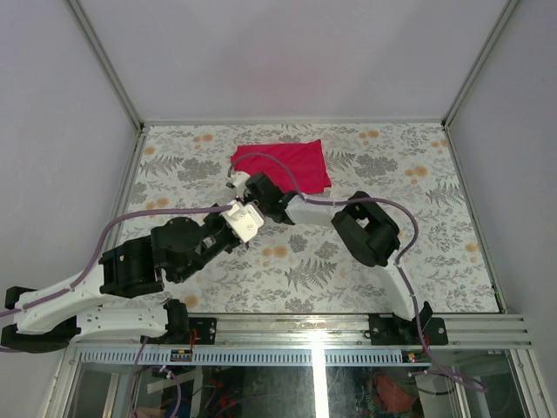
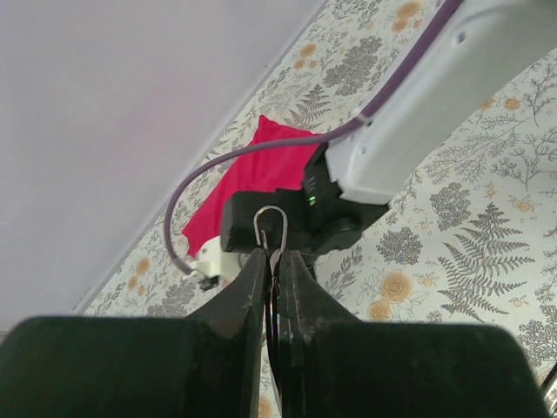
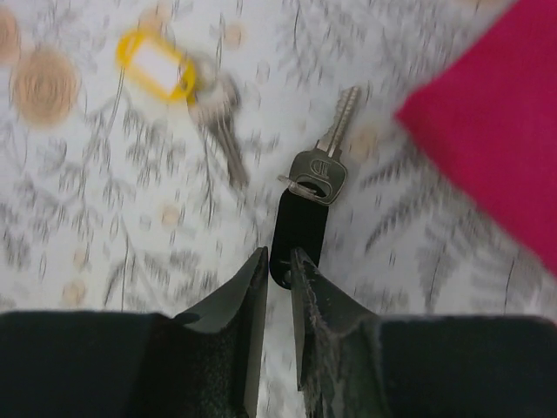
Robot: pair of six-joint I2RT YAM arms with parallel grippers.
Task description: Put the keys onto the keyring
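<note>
Keyring first: the thin silver wire ring is pinched in my left gripper. Its two dark fingers are closed on the ring's lower part, so a narrow loop stands up past the tips. I see it almost edge-on and cannot tell where its split lies.

My right gripper is clamped on a black oblong tab. From the tab's far end a silver key with a rounded head projects away from me, blade outward. It looks lifted off the floral-patterned table, though the blur beneath makes that a judgement only.

A yellow plastic tag with a second silver key attached lies on the table, left of the held key and apart from it. The red cloth is off to the right. From above, my two wrists seem to meet just in front of that cloth, but the left is much higher than the right.

Several things could go wrong from here:
- The key seems to hang from the tab by a small link, so it may swing or turn as I move, and its hole would then miss the wire.
- The wire is thin and springy and I hold it low, so a sideways push from the key could twist it or slide it out of my left fingers and drop it.
- Once the wrists are close, my fingers could knock together and disturb both grips.
</note>
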